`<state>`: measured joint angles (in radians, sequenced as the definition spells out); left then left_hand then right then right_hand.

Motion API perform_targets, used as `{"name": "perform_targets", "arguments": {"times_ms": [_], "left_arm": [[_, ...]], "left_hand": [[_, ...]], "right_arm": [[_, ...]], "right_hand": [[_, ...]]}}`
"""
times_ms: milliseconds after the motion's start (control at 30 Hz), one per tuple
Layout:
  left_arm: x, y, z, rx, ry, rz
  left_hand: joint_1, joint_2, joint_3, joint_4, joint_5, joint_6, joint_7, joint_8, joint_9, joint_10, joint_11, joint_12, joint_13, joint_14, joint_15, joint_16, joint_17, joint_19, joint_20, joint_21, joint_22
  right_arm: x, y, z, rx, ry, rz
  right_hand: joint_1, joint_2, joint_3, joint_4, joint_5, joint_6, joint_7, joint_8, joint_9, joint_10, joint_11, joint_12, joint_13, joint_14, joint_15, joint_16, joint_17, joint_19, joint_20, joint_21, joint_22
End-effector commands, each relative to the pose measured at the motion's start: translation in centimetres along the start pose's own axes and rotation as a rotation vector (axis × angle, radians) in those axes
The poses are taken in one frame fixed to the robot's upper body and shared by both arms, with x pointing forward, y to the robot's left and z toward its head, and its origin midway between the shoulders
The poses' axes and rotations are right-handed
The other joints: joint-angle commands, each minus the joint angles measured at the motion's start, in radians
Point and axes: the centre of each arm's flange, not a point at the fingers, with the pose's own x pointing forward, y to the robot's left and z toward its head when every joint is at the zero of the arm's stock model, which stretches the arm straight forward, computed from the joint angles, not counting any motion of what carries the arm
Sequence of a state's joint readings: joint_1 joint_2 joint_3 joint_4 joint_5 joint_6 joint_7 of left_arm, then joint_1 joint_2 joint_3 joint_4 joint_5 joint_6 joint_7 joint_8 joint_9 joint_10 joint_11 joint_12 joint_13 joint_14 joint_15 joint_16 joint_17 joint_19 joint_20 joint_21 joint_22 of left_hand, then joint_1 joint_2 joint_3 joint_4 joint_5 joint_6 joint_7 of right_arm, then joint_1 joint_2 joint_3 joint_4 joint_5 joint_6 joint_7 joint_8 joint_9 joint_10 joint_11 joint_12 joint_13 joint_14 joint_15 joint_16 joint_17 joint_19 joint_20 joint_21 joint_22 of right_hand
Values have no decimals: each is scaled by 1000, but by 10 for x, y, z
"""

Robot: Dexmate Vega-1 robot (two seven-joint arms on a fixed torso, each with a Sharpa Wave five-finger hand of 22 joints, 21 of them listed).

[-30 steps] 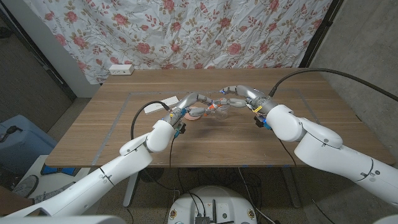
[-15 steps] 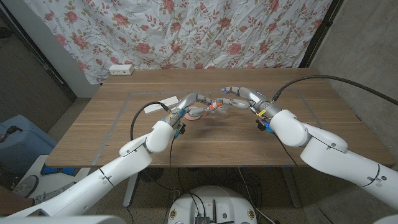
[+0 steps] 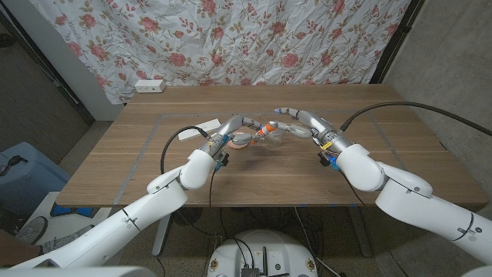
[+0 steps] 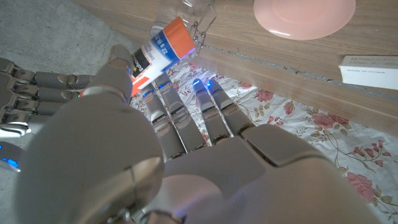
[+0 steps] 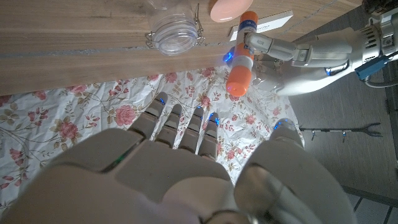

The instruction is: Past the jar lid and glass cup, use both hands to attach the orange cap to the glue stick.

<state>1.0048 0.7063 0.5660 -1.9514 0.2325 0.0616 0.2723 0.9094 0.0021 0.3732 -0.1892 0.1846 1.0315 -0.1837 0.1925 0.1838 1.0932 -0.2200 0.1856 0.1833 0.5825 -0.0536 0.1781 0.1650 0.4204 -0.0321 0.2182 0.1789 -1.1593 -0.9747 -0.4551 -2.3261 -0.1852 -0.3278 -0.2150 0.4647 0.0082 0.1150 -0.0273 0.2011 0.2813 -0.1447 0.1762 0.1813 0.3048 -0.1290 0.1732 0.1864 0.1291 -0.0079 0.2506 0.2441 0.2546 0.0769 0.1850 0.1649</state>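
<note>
The glue stick (image 5: 241, 53) is white with orange at both ends, and the orange cap (image 5: 237, 79) sits on one end of it. My left hand (image 5: 292, 53) pinches the stick's other end and holds it above the table. In the left wrist view the glue stick (image 4: 158, 53) sticks out past my left hand (image 4: 155, 137). In the head view my left hand (image 3: 240, 125) holds the glue stick (image 3: 266, 130) over the table's middle. My right hand (image 3: 298, 121) hovers just to its right with its fingers (image 5: 180, 127) spread and nothing in them.
A pink jar lid (image 3: 242, 141) lies under the left hand, and a clear glass cup (image 5: 171, 34) with a wire clasp stands beside it. A white box (image 3: 200, 127) lies further left. A flowered cloth hangs behind the table.
My right hand has risen a little and opened wider, still near the capped end of the stick. The left hand still holds the stick in the same place.
</note>
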Motion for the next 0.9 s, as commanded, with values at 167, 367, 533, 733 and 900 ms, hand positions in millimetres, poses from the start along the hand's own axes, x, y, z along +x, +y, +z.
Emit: {"name": "perform_targets", "arguments": {"times_ms": [167,367,533,733,900], "left_arm": [[1,1,-2,-2,1,2],[3,1,-1,0,9,2],[4,2,0,6,8,1],[5,4,1,11,-2,-2],[6,5,1,16,0,-2]], "left_hand": [[-25,39,25,20,4,53,27,7,4,5,-3,5,6,8,-127,2,2,6,3,-4,5],[-26,40,25,20,4,51,27,7,4,5,-3,5,6,9,-126,2,2,6,3,-4,5],[-27,39,26,20,4,53,26,7,4,5,-3,5,6,9,-126,1,2,6,4,-4,5],[-27,40,27,20,4,53,28,7,4,5,-3,5,6,9,-126,2,2,6,4,-4,5],[-27,40,27,20,4,52,27,7,4,5,-3,4,6,9,-127,1,2,7,3,-4,5]], "right_arm": [[-14,6,-11,-34,-35,-37],[-21,7,-15,-51,-64,-50],[-23,8,-17,-46,-101,-72],[-27,11,-19,-46,-135,-75],[-28,15,-19,-58,-158,-69]], "right_hand": [[-21,6,-1,9,-4,-16,16,1,0,-23,-12,0,1,-12,0,-6,3,-6,0,-1,5],[-34,20,0,13,-2,-32,24,1,0,-47,-22,-2,0,-14,-7,-6,4,-3,-12,2,5],[-37,37,6,15,-1,-36,27,3,0,-52,-25,1,-1,-15,-13,-6,4,-3,-16,2,5],[-54,71,14,28,1,-34,26,7,-1,-48,-26,7,-2,-11,-18,-2,8,2,-23,5,6],[-67,94,19,37,1,-33,23,9,-1,-47,-28,9,-2,-12,-24,-1,11,3,-30,6,6]]}}
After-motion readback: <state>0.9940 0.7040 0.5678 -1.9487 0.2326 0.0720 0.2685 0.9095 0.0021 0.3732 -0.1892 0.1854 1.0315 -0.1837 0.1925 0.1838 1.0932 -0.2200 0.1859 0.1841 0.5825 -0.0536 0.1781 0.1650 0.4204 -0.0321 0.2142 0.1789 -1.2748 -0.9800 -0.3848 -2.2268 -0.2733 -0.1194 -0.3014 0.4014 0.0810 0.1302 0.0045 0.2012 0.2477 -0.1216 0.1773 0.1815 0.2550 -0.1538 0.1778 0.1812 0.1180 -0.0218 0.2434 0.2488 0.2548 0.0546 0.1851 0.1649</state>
